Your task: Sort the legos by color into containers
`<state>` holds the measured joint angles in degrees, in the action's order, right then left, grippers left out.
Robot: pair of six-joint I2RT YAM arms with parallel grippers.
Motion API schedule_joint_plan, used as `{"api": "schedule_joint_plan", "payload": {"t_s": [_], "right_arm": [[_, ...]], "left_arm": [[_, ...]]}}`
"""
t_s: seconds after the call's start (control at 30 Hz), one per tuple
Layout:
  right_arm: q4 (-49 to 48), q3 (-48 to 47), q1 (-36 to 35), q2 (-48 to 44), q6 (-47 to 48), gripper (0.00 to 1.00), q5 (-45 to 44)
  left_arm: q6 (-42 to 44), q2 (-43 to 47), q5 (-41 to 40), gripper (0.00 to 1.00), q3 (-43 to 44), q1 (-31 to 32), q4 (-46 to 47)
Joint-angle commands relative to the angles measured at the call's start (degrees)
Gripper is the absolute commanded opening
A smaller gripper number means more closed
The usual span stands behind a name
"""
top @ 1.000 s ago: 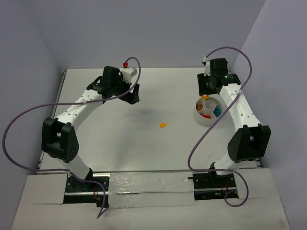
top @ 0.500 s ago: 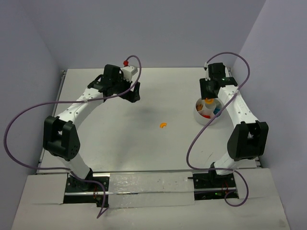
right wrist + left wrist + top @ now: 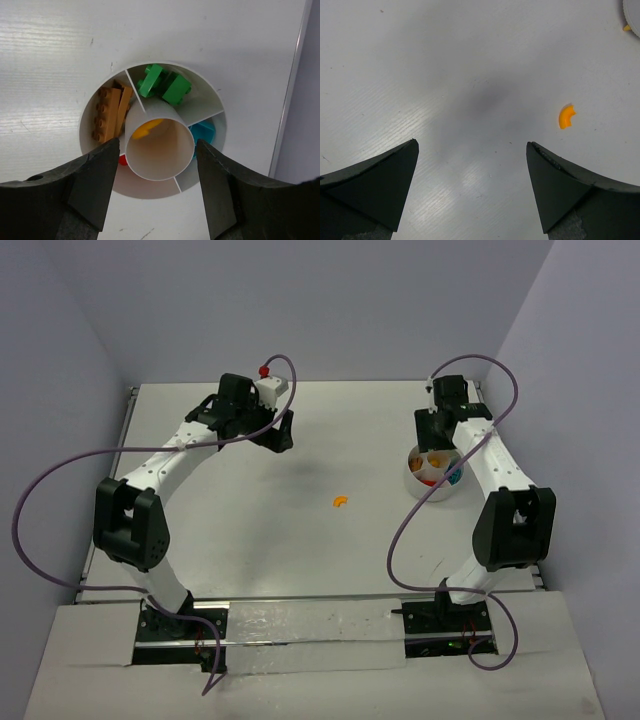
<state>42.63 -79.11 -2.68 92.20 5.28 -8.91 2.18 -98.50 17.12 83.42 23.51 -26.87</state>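
now the one loose lego point(image 3: 566, 116), orange and curved, lies right of centre in the left wrist view; the left gripper point(image 3: 472, 144) hangs spread and empty (the right gripper point(image 3: 157, 141) too, above the bowl point(image 3: 428, 491)) and should centre over it before descending.

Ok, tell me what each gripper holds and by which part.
Nothing is held. The left gripper is open above the table, the orange curved piece lying apart; the right gripper is open over the bowl.
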Motion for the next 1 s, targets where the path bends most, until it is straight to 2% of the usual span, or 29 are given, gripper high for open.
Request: {"api": "schedule_joint_plan", "payload": {"t_s": [0.0, 0.17, 0.3, 0.4, 0.43, 0.6, 0.73, 0.97], "right_arm": [[-1.86, 0.11, 0.65, 0.16, 0.26, 0.71, -1.20], [-0.55, -1.46, 0.59, -1.32, 0.43, 0.75, 2.82], [1.57, -2.90, -0.97, -5.48, 3.29, 0.77, 17.48], [3.94, -3.94, -4.61, -6.25, 5.71, 0.78, 22.46], [4.01, -3.98, -4.84, -6.21, 5.78, 0.78, 22.78], [6.14, -4.19, -15.36, -2.98, 5.94, 0.76, 20.40], [6.09, -3.35, -22.68, 2.06, 1.63, 0.74, 17.29], [4.03, -2.83, -30.06, 10.27, 0.61, 0.71, 15.43]], "left_arm": [[-0.16, -0.55, -0.16, 0.99, 3.33, -0.13, 0.25], [0.14, -0.16, 0.03, 0.99, 3.30, -0.18, -0.02], [0.03, 1.04, 1.08, 0.99, 2.11, -0.22, 0.52], [-0.98, 2.63, 3.14, 0.99, 1.20, -1.00, 1.73], [-1.61, 3.01, 3.95, 0.99, 0.85, -1.05, 1.79], [-6.31, 4.10, 5.90, 0.99, 0.96, -3.48, 2.35], [-6.92, 4.74, 5.24, 0.99, 0.90, -5.48, 1.70], [-5.53, 6.09, 5.22, 0.99, -1.05, -6.63, 0.96]]}}
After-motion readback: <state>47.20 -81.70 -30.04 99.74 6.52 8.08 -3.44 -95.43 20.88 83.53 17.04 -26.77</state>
